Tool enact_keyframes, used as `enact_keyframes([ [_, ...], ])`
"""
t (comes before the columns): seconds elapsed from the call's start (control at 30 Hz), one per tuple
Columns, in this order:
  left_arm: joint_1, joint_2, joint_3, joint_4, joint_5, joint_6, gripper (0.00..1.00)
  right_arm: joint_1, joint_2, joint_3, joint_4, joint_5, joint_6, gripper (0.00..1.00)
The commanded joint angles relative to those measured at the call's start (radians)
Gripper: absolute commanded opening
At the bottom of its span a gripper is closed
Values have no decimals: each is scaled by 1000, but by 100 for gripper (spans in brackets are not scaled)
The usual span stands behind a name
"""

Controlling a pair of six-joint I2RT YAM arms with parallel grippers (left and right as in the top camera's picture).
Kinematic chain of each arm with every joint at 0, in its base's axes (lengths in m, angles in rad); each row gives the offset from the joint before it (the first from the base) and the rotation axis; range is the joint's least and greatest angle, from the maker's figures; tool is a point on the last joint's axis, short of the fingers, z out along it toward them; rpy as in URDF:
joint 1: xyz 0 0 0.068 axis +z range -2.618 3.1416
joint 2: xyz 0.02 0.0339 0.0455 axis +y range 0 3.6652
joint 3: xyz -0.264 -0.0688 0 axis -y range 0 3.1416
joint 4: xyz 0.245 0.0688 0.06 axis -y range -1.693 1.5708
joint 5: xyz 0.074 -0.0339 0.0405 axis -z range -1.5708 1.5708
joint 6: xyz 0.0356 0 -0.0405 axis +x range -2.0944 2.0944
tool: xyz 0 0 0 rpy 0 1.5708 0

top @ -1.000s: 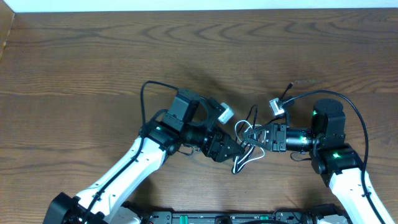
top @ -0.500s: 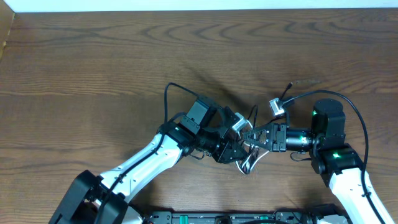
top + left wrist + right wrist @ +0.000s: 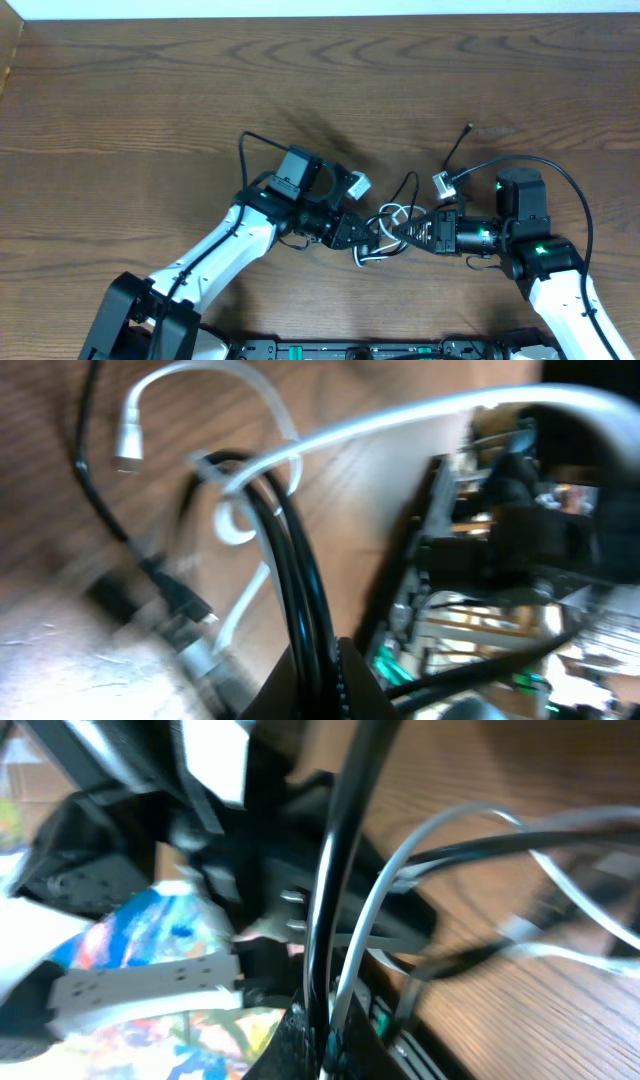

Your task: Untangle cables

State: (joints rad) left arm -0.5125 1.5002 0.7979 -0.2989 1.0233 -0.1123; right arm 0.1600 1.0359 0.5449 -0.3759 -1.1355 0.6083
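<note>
I am watching the near middle of the dark wooden counter (image 3: 150, 100), where both hands are meeting. The left hand (image 3: 362, 238) is reaching in from the left and is clenched on the thin black cords (image 3: 300, 590). In its wrist view they are running straight down into its closed fingertips. The right hand (image 3: 408, 232) is pointing in from the right, its tips just beside the left one's. It is gripping too: one black cord and the thin white cord (image 3: 370, 900) are passing side by side into its pinched tips. Between the two hands the tangle is sitting, the white cord looping around the black ones, with its small white plug (image 3: 127, 455) showing loose. Just beyond, a black loop (image 3: 405, 185) is arching toward the far side of the counter.
</note>
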Motion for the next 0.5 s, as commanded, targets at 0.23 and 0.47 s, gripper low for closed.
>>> enact_keyframes([
  [0.23, 108, 2, 5, 15, 534, 3, 8, -3, -3, 2, -100, 217, -90, 1],
  [0.47, 117, -39, 5, 39, 550, -45, 8, -3, -3, 2, -200, 532, -90, 1],
])
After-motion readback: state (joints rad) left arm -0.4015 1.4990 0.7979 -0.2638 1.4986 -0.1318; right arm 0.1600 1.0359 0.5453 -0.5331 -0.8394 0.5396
